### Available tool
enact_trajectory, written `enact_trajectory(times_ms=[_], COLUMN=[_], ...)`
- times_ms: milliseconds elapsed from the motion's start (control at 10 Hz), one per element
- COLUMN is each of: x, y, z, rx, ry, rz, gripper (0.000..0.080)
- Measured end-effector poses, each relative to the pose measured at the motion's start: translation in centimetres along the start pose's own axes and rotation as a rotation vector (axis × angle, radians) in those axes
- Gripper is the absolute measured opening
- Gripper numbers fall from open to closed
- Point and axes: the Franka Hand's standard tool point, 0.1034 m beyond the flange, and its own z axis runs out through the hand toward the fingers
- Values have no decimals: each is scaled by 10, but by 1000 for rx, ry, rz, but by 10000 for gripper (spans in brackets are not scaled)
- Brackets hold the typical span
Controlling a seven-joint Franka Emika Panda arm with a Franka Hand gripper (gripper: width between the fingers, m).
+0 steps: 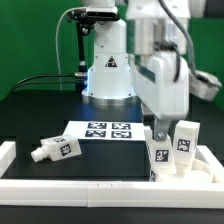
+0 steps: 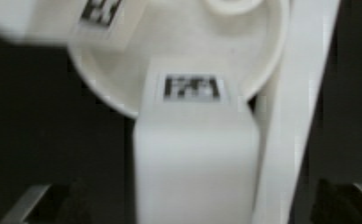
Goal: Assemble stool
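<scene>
The gripper (image 1: 158, 132) hangs with its fingers spread wide, gripping nothing. A stool leg (image 2: 192, 150) sits straight between them, untouched, and stands upright at the round seat (image 2: 142, 55), already set in place. Another leg (image 1: 55, 150) lies well off to one side.

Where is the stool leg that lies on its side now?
In the exterior view, the lying leg is on the table at the exterior view's left, between the marker board and the white frame rail.
</scene>
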Motion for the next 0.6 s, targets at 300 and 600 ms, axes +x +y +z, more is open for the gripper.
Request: enact_trajectory(times_ms=[300, 600], x=[13, 12], y=[-2, -2], z=[-15, -13], rx=[21, 19], ry=[-1, 0], rz=[-84, -90], gripper=[649, 649])
